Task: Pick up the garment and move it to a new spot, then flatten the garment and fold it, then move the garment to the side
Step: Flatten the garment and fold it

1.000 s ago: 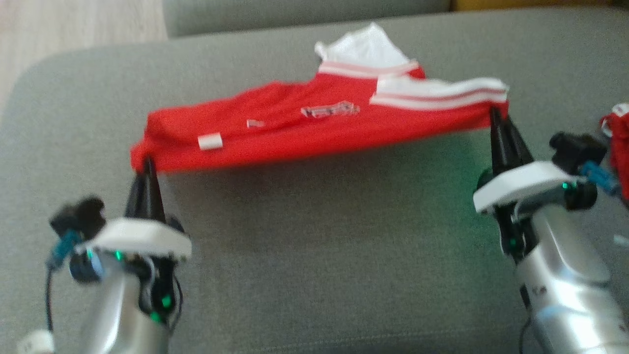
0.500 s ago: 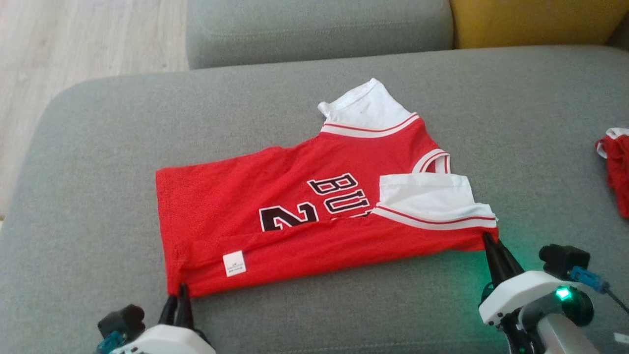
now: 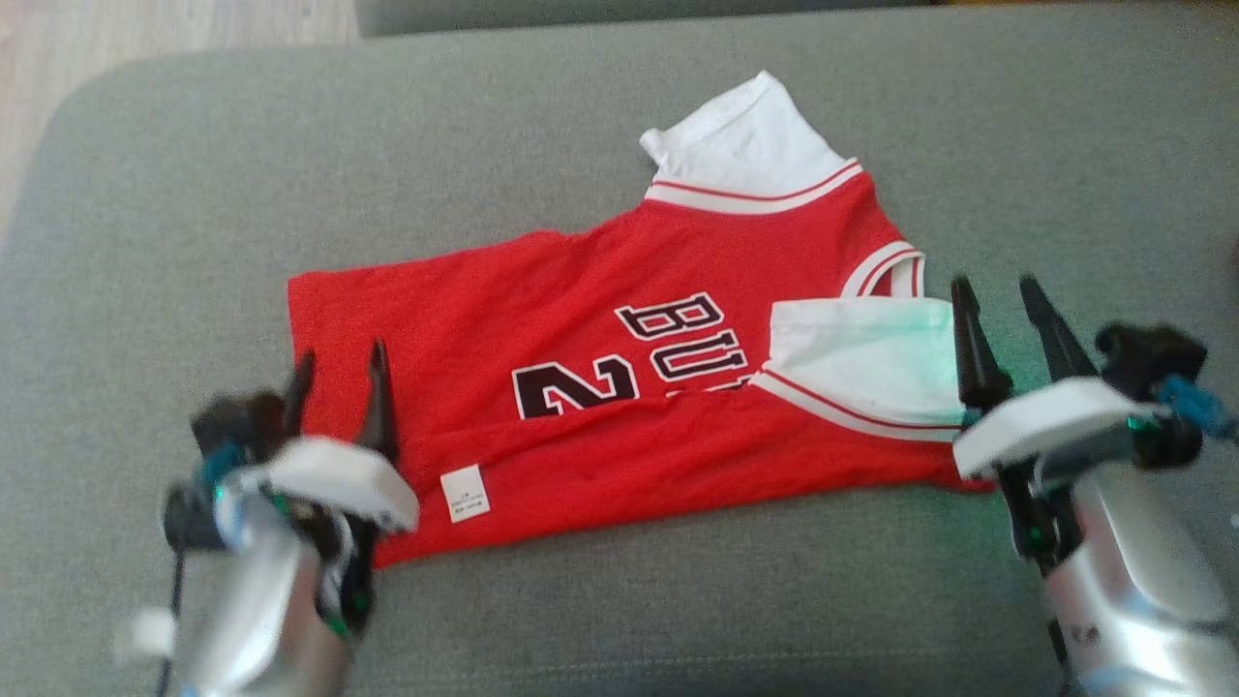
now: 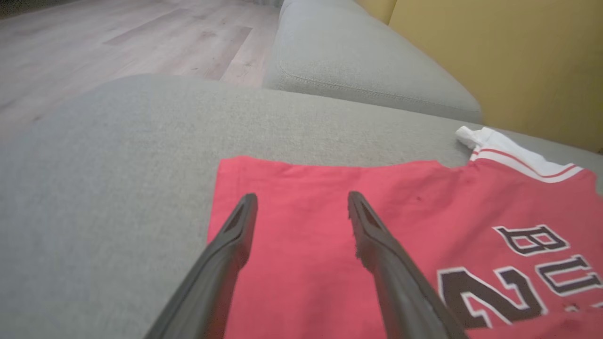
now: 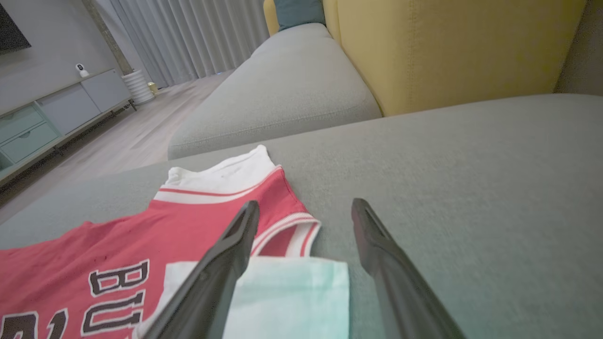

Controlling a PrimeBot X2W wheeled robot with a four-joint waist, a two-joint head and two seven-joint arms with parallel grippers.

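Observation:
The garment (image 3: 581, 300), a red jersey with black letters and a number, lies spread on the grey sofa cushion (image 3: 600, 155). Its near long edge is folded over toward the middle, and a small white tag (image 3: 465, 494) shows there. White inside fabric shows at the shoulder straps. My left gripper (image 3: 339, 358) hovers open over the hem corner, nothing between its fingers; in the left wrist view the gripper (image 4: 302, 197) is above the garment (image 4: 424, 212). My right gripper (image 3: 994, 286) stands open beside the white flap, and the right wrist view shows the gripper (image 5: 306, 205) at the garment's (image 5: 198, 221) armhole edge.
A second grey cushion (image 4: 358, 70) lies behind, with a yellow backrest (image 5: 447, 47) to the right. Wooden floor (image 4: 118, 37) lies beyond the cushion's rounded left edge. A low cabinet (image 5: 56, 113) stands across the room.
Both grippers have opened and let go of the garment's near edge, which now lies folded on the cushion. Both have moved down over the garment's ends. The head camera has also shifted.

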